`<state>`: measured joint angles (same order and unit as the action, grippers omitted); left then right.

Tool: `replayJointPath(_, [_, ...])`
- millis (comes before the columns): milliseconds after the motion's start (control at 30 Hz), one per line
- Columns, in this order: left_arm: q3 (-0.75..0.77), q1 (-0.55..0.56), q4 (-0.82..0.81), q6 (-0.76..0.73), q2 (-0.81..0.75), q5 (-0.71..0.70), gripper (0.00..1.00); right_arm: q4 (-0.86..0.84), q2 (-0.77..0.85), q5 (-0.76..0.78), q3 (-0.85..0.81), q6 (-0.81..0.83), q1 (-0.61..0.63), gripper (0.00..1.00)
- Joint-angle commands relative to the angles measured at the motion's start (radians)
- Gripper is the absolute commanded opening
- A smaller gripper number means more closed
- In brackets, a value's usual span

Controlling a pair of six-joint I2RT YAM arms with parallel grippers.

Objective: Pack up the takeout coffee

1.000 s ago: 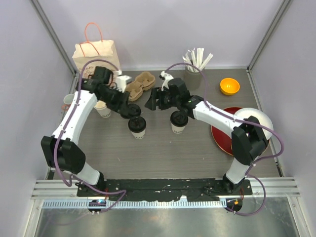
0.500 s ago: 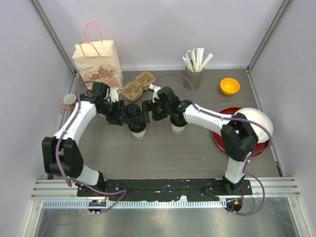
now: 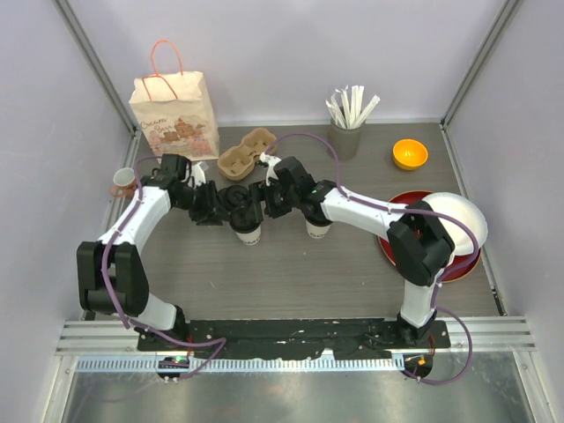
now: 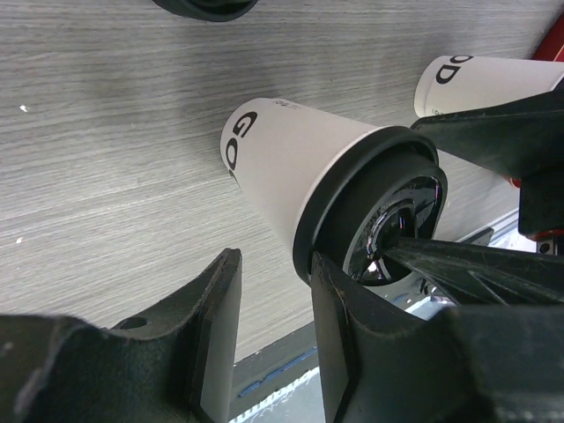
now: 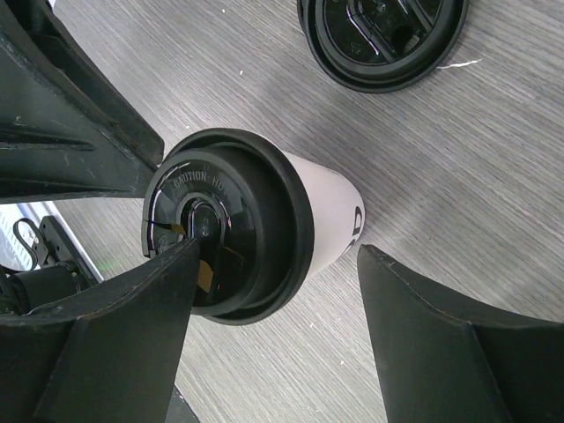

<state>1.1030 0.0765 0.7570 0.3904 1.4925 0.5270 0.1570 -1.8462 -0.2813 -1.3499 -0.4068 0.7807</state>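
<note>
Top external view: a grey wood-grain desk (image 3: 291,273) stands inside pale lilac walls with metal posts at the corners. A paper bag (image 3: 173,113) sits at the far-left corner, with a cardboard cup carrier (image 3: 248,150) and a grey holder of white sticks (image 3: 347,132) along the far edge. An orange bowl (image 3: 410,154) is near the far-right corner, a red plate (image 3: 397,238) lies by the right edge, and a pinkish mug (image 3: 122,182) stands at the left edge.

The takeout coffee (image 3: 248,233) stands upright a little left of the desk's middle. Its long axis is vertical, with the narrow base on the wood and the black lid (image 5: 229,225) facing up. A second lidded cup (image 3: 317,227) stands just beside it, toward the right edge, and a loose black lid (image 5: 383,35) lies on the desk nearby.

The left gripper (image 3: 231,205) comes at the coffee from the left with its fingers (image 4: 211,326) partly apart and the edge of the lid's rim showing between them, one fingertip at the rim. The right gripper (image 3: 259,206) has its fingers (image 5: 441,352) spread wide on either side of the cup. One tip reaches over the lid's top, but whether it touches cannot be told.
</note>
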Motion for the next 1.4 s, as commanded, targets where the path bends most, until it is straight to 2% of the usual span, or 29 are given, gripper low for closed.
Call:
replayJointPath(0, [-0.032,-0.007,-0.068,0.027,0.020,0.022,0.40,-0.030,-0.001,0.002,-0.037,0.000,0.012,0.77])
replayJointPath(367, [-0.057,-0.007,-0.122,0.067,0.061,0.076,0.36,-0.043,0.019,0.007,0.009,-0.001,0.012,0.74])
replayJointPath(533, [0.004,-0.007,-0.064,0.027,0.051,0.067,0.38,-0.076,0.044,0.014,0.057,0.005,0.012,0.74])
replayJointPath(900, [0.161,-0.007,0.076,-0.091,0.031,0.050,0.40,-0.037,0.062,0.010,-0.005,0.060,0.005,0.78])
replayJointPath(1367, [0.126,0.006,0.050,-0.067,0.031,0.050,0.44,-0.039,0.105,-0.015,-0.020,0.042,-0.021,0.89])
